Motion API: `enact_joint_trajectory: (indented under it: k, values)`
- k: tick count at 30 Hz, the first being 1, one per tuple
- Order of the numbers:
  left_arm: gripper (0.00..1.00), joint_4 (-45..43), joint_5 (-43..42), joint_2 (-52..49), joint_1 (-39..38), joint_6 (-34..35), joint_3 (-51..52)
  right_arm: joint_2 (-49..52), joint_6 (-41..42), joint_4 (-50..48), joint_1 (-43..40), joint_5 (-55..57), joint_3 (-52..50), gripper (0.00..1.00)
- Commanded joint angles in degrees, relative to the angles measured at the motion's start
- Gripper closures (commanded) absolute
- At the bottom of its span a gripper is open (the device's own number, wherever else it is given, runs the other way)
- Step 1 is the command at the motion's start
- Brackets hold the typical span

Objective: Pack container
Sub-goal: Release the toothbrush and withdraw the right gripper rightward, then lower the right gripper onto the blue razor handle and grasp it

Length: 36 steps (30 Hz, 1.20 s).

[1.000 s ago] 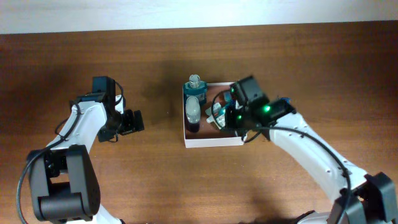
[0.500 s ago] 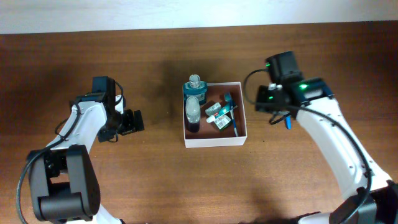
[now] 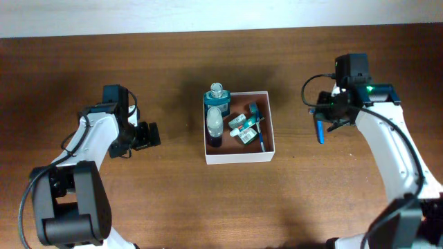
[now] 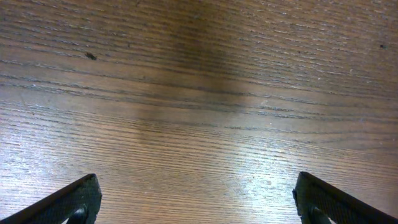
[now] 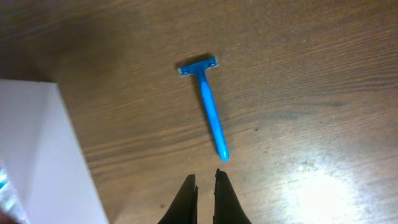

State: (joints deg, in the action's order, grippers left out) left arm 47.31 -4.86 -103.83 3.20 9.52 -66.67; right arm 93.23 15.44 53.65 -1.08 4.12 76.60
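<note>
1. Fingertips of my right gripper [image 5: 205,185] are pressed together with nothing between them. They hang over bare wood, just short of the handle end of a slim blue plastic razor [image 5: 208,118].
2. The razor lies flat on the brown wooden table [image 5: 323,74], its head at the far end from my tips, touching nothing else.
3. My left gripper [image 4: 198,202] is spread wide and empty above bare wood, well off to the left of the packing.
4. The container, a square shallow box with thin white walls and a reddish-brown inside [image 3: 239,158], sits mid-table between my arms. One white wall shows at the left edge of my right wrist view, near the razor but apart from it.
5. A teal bottle with a clear cap [image 3: 216,98] stands at the box's far left corner. A pale bottle with a dark base [image 3: 215,124], small teal-and-white packets [image 3: 242,128] and a thin blue stick [image 3: 261,137] lie inside.
6. I judge the step in hand is fetching the razor, the one item I see outside. The next move calls for parting my right fingers, lowering astride the handle, pinching it, then carrying it over the wall to open floor.
</note>
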Motion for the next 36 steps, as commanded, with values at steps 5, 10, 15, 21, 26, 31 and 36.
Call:
enact_joint_trajectory:
  k: [5, 10, 15, 21, 26, 31, 36]
  values:
    - [0.01, 0.0, 0.2, -0.3, 0.2, -0.1, 0.2, 9.2, -1.7, -3.9, -0.6, 1.1, -0.7, 0.96]
    - [0.01, 0.0, 0.2, -0.3, 0.2, -0.1, 0.2, 14.1, -1.7, -6.8, -0.7, 2.7, -0.7, 0.96]
    - [0.01, 0.0, 0.2, -0.3, 0.2, -0.1, 0.2, 15.7, -1.7, -6.8, -2.0, 4.6, -0.7, 0.96]
    - [0.01, 0.0, 0.2, -0.3, 0.2, -0.1, 0.2, 17.6, -6.6, -8.3, -2.4, 4.5, -0.7, 0.96]
    - [0.01, 0.0, 0.2, -0.3, 0.2, -0.1, 0.2, 18.6, -9.7, -10.1, -2.4, 4.5, -0.7, 0.96]
    - [0.0, 0.0, 0.2, -0.3, 0.2, -0.1, 0.2, 18.7, -9.7, -11.0, -2.4, 4.5, -0.7, 0.96]
    - [0.01, 0.0, 0.2, -0.3, 0.2, -0.1, 0.2, 18.7, -9.7, -11.4, -2.4, 4.5, -0.7, 0.93]
